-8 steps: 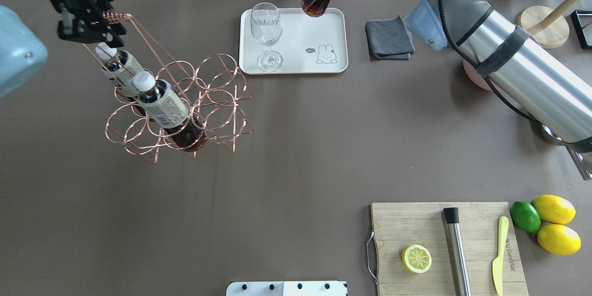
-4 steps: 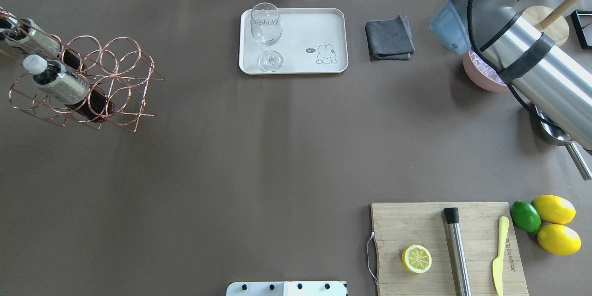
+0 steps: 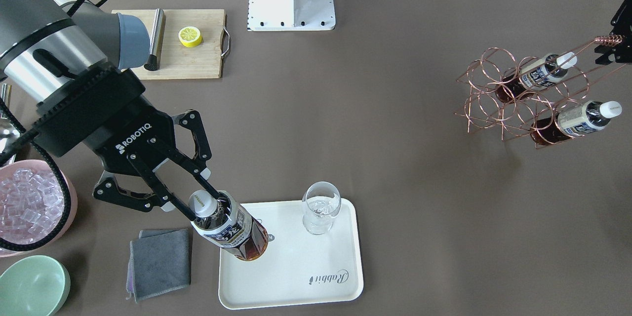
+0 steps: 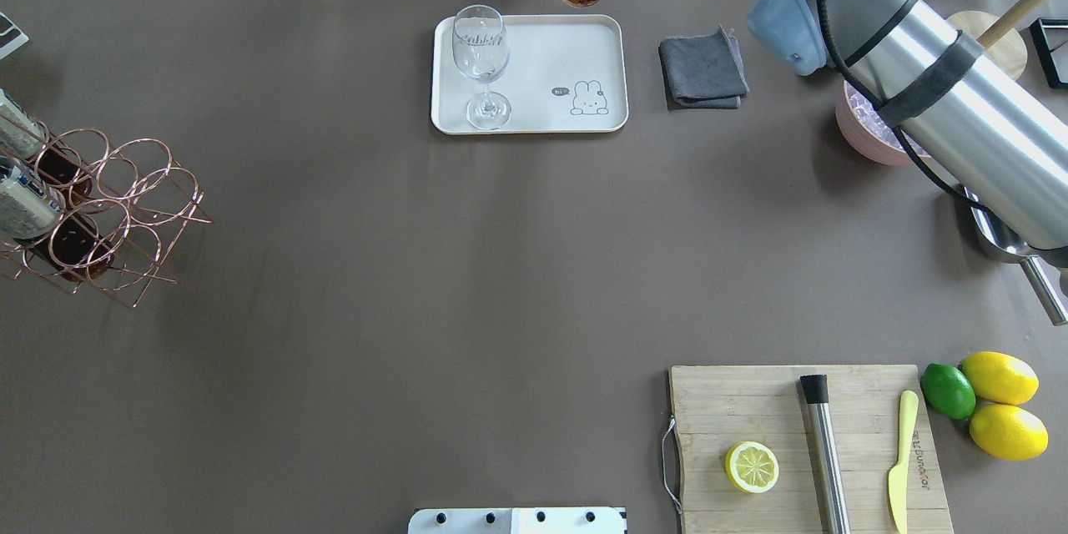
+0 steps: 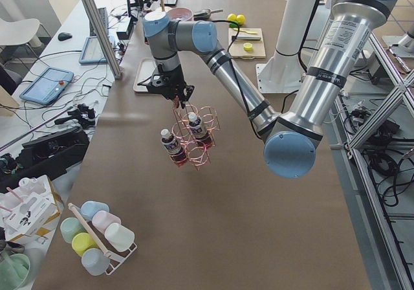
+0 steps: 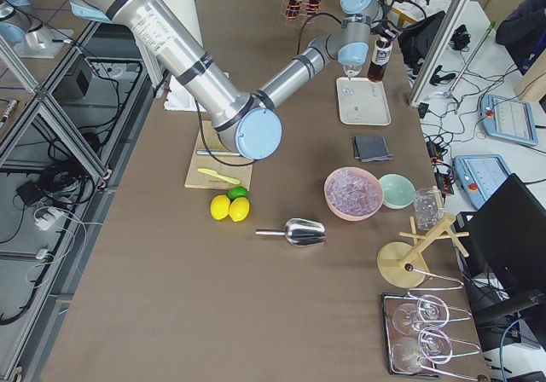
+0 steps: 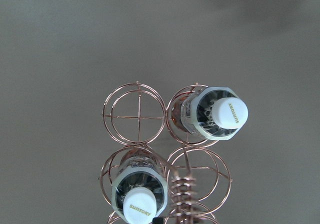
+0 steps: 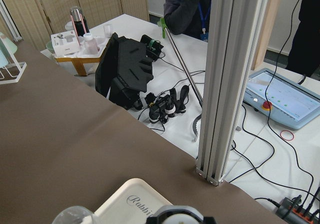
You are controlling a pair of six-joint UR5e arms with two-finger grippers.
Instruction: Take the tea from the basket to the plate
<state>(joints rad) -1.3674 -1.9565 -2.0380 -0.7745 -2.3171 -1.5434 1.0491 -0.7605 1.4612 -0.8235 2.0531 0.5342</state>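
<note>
A robotics lab: beside the brown table (image 4: 417, 309), aluminium frame post (image 8: 225, 84), teach pendant (image 8: 285, 99) with red stop button, lanyard-wearing person (image 8: 187, 4).

Dark tea btl (image 3: 229, 229) held tilted over cream plate (image 3: 306, 276) at far edge; copper basket (image 3: 513, 103), 2 btls (image 3: 540, 73), hung nr left end.

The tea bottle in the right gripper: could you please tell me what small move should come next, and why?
Probably turn it upright while lowering it. The right gripper holds the tea bottle by its neck, tilted and raised above the table. Its base appears to be over a bare part of the plate, apart from the glass.
</note>
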